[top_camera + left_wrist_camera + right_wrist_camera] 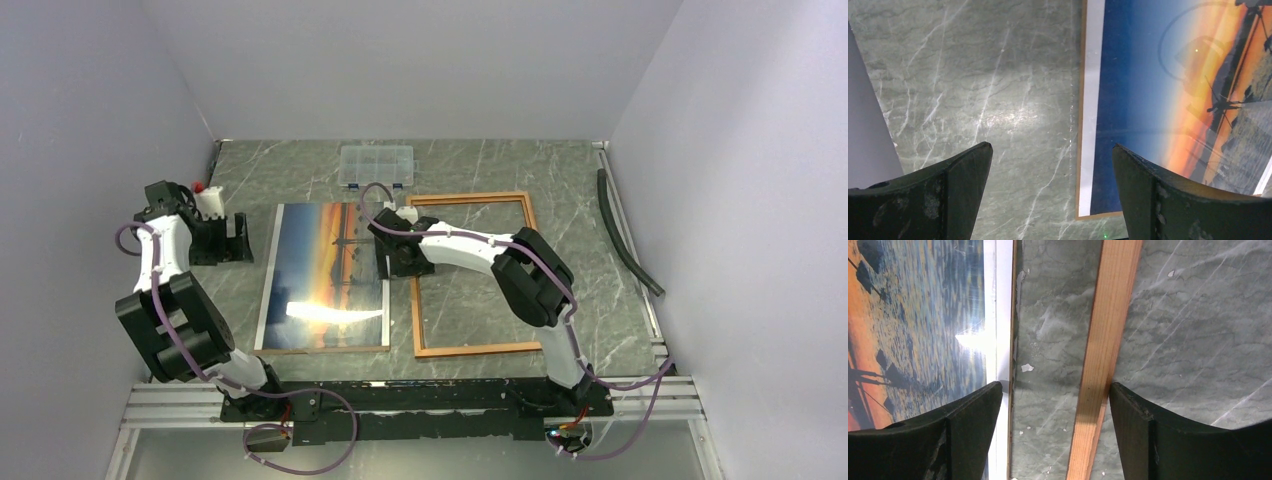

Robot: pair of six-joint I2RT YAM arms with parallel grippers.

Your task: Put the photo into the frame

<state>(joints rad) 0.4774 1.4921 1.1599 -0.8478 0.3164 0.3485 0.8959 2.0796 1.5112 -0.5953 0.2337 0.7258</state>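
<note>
The photo [325, 275], a sunset print with a white margin, lies face up on the table, on a thin brown backing board [322, 350]. The frame [470, 199] lies flat just right of it, showing its wood-coloured side. My right gripper [388, 256] is open and empty, low over the gap between them. In the right wrist view [1055, 385] its jaws straddle the frame's left rail [1103, 340] and the photo's edge [913, 315]. My left gripper [238, 238] is open and empty left of the photo. The left wrist view [1050, 146] shows the photo's corner [1148, 100].
A small clear plastic compartment box [376, 166] sits at the back, behind the photo and frame. A black hose [625, 235] lies along the right wall. Grey walls close in on the left, back and right. The backing board's brown edge [1080, 100] rims the photo.
</note>
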